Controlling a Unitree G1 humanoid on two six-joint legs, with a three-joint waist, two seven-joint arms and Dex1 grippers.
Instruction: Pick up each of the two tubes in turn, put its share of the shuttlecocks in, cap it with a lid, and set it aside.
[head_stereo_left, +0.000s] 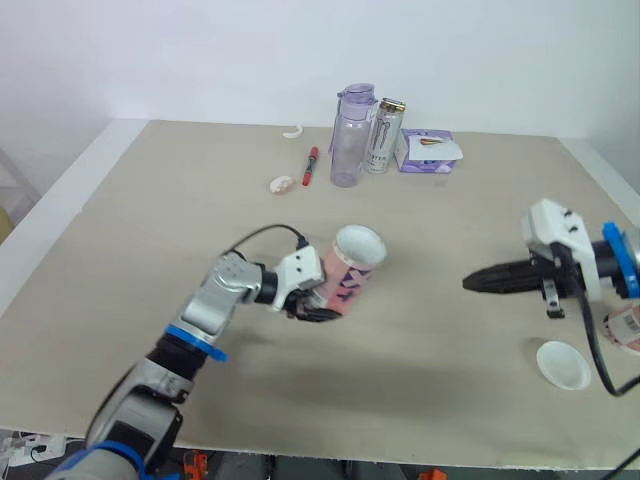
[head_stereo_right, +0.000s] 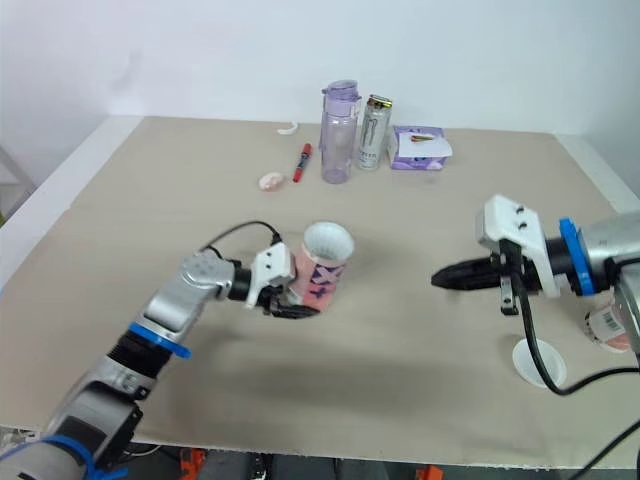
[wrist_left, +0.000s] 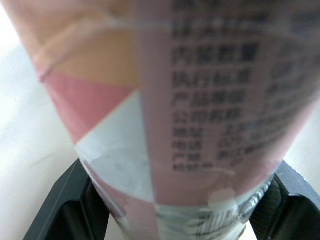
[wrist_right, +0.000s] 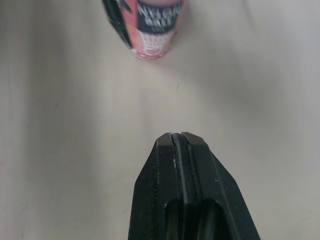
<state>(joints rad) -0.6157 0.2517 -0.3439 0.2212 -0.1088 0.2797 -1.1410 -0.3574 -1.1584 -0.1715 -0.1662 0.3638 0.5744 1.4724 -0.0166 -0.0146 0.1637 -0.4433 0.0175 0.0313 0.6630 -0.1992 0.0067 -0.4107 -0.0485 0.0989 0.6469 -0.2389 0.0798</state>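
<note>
The task looks to be at a late stage. The left tool (head_stereo_left: 324, 308) grasps the tube (head_stereo_left: 350, 270) at its lower end and holds it tilted above the middle of the table (head_stereo_left: 150, 250), with the mouth turned up and toward 1 o'clock. The mouth seems open, with no lid on it, and I cannot tell if any shuttlecock is inside. The right tool (head_stereo_left: 472, 283) is at 3 o'clock from the tube and well apart from it. It is clenched on nothing and points at the tube.

A white lid (head_stereo_left: 563, 364) lies on the table at 4 o'clock from the tube, near the right arm. A pink thing (head_stereo_left: 625, 328) at the right edge, half under that arm, may be the second tube, but this is not sure. So capping and setting aside seem to remain for this tube, whether or not it still has to be filled first, and, in my judgement, nothing remains for the other one.

The head views give the whole layout, with the bottle (head_stereo_left: 350, 140) and the can (head_stereo_left: 384, 135) at 12 o'clock. The left wrist view adds the printed label on the tube and both fingers (wrist_left: 60, 210) pressed on its sides. The right wrist view shows its jaws closed together, with the tube straight ahead.
</note>
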